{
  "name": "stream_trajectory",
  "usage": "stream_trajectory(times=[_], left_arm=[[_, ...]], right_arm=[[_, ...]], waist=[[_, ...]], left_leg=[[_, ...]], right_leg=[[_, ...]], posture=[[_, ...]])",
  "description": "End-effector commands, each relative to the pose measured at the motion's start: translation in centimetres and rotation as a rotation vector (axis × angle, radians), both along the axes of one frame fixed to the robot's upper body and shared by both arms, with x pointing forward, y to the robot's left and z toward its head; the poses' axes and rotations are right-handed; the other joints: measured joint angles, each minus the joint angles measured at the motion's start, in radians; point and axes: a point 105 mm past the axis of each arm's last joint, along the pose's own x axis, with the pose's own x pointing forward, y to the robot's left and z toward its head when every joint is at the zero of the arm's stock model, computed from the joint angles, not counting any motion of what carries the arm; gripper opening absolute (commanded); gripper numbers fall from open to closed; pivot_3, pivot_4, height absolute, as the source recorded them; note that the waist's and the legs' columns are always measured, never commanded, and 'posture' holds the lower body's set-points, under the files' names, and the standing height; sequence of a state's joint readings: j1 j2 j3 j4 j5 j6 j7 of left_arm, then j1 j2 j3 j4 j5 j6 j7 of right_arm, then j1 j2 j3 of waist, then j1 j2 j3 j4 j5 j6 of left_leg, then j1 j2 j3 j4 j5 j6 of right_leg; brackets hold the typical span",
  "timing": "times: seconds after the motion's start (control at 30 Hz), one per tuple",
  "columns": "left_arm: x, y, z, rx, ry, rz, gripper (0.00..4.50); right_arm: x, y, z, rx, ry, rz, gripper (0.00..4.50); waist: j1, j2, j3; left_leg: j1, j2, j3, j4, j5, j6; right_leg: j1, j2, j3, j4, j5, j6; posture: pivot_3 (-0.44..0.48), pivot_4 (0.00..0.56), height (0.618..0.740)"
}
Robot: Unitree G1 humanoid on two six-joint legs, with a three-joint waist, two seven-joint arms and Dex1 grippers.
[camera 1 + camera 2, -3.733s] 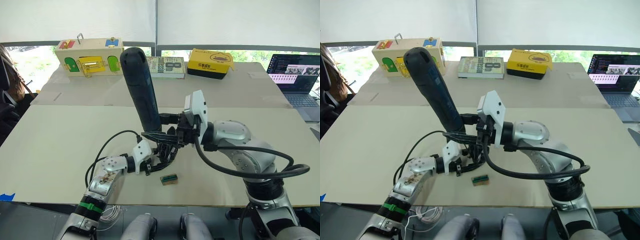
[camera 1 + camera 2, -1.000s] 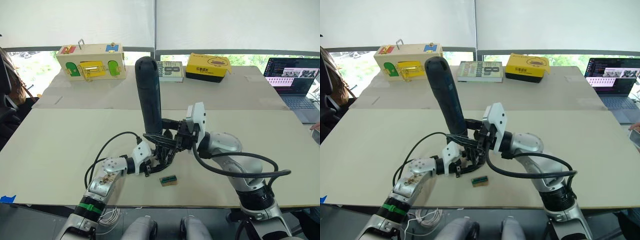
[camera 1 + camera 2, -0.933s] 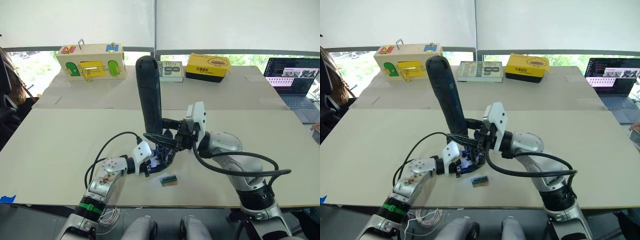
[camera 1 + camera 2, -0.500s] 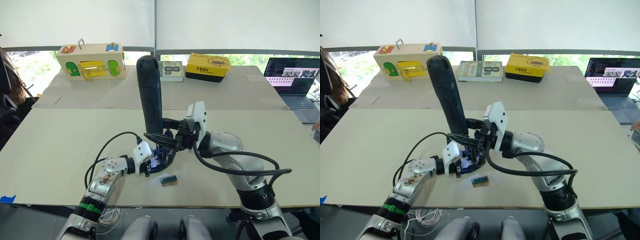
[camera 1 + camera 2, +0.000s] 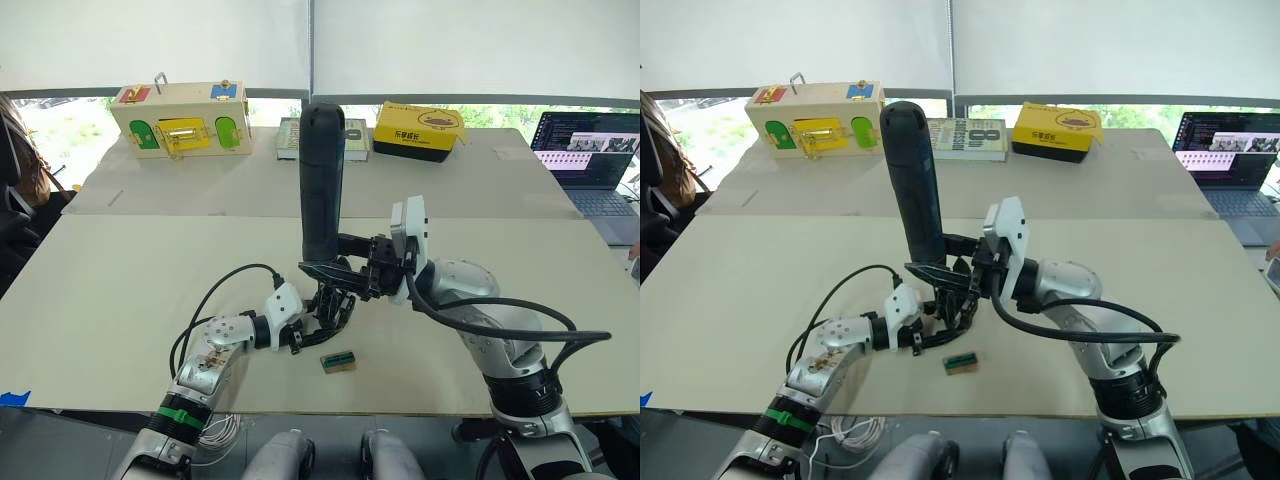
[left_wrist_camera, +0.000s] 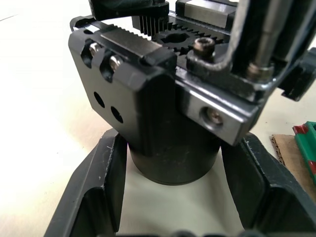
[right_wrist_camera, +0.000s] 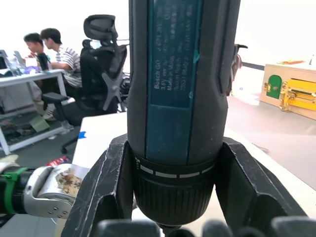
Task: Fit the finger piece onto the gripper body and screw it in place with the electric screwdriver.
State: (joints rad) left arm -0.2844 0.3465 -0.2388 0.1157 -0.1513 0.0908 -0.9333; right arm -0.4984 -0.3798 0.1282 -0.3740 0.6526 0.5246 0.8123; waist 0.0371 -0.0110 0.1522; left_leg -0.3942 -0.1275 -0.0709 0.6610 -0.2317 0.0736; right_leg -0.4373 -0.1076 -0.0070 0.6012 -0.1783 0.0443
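The electric screwdriver (image 5: 322, 180), a thick black-and-blue cylinder, stands nearly upright with its rounded end up. My right gripper (image 5: 332, 264) is shut on its lower part, and the right wrist view shows both fingers (image 7: 106, 197) pressing the collar. Its thin metal bit (image 6: 266, 34) comes down onto the top of the gripper body (image 6: 163, 113). That black block stands on the table with my left gripper (image 5: 318, 326) shut around its round base. I cannot tell the finger piece apart from the dark parts on top of the body.
A small green-topped tan block (image 5: 338, 360) lies just in front of the gripper body. Along the far side of the table (image 5: 120, 290) are a wooden latch box (image 5: 182, 115), a book (image 5: 290, 140), a yellow box (image 5: 420, 130) and a laptop (image 5: 590, 150).
The right arm has shifted right and the screwdriver now stands more upright. The bluish glow at the gripper body has gone out. The left gripper keeps its hold.
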Motion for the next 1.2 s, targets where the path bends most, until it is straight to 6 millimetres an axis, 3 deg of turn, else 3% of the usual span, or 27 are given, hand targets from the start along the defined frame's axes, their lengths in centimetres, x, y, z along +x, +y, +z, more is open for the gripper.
stream_trajectory(times=[0.03,0.5,0.57,0.67,0.83,1.03,1.17,1.2], left_arm=[[-0.4,0.1,-1.2,0.030,0.044,0.000,2.27],[-0.1,0.3,-1.4,0.035,0.041,0.036,2.27],[-0.1,0.4,-1.3,0.031,0.043,0.034,3.30],[-0.5,0.8,-1.1,0.025,0.029,0.021,4.44],[-0.5,2.4,-0.4,0.021,-0.009,0.044,4.44],[-2.4,7.4,1.5,0.010,0.008,0.033,4.44],[-3.9,10.6,3.1,-0.023,0.012,0.014,4.44],[-4.2,11.7,3.9,-0.029,0.000,0.018,4.44]], right_arm=[[-2.1,-0.3,3.8,0.081,-0.167,0.081,1.90],[-4.6,-0.8,5.2,0.060,-0.214,0.238,1.90],[-5.2,-1.0,5.5,0.050,-0.210,0.262,1.90],[-6.4,-1.1,6.2,0.035,-0.204,0.304,1.90],[-7.0,-2.2,8.5,0.063,-0.170,0.293,1.90],[-3.9,-8.9,8.1,-0.118,0.038,0.006,1.90],[-2.4,-14.2,5.4,-0.350,0.217,-0.190,1.90],[-1.8,-16.2,4.2,-0.422,0.292,-0.276,1.90]], waist=[[0.000,0.000,0.000],[0.001,0.000,0.001],[0.000,0.000,0.001],[-0.001,0.000,0.001],[-0.012,0.000,0.001],[-0.021,0.000,0.004],[-0.018,0.003,0.006],[-0.015,0.003,0.006]], left_leg=[[-0.001,0.000,0.000,0.000,0.000,0.000],[-0.001,0.000,0.000,0.000,0.000,0.000],[-0.001,0.000,0.000,0.000,0.000,0.000],[-0.001,0.000,0.000,0.000,0.000,0.000],[-0.005,0.002,0.000,0.000,0.000,0.000],[-0.007,0.002,0.000,0.000,-0.001,0.002],[-0.011,0.002,0.000,0.000,-0.002,0.003],[-0.012,0.002,0.000,0.000,-0.002,0.004]], right_leg=[[-0.001,0.000,0.000,0.000,0.000,0.000],[0.000,0.000,-0.001,0.000,0.000,0.000],[0.000,0.000,-0.001,0.000,0.000,0.000],[0.000,-0.001,0.000,-0.001,0.000,0.000],[-0.002,-0.001,0.000,0.000,0.001,-0.001],[-0.003,-0.002,0.000,-0.003,0.001,-0.002],[-0.005,-0.003,-0.001,-0.006,0.001,-0.002],[-0.005,-0.004,-0.002,-0.006,0.001,-0.002]], posture=[[0.000,0.150,0.740],[0.000,0.150,0.740],[0.000,0.150,0.740],[0.000,0.150,0.740],[0.000,0.150,0.740],[0.000,0.150,0.740],[0.000,0.150,0.740],[0.000,0.150,0.740]])
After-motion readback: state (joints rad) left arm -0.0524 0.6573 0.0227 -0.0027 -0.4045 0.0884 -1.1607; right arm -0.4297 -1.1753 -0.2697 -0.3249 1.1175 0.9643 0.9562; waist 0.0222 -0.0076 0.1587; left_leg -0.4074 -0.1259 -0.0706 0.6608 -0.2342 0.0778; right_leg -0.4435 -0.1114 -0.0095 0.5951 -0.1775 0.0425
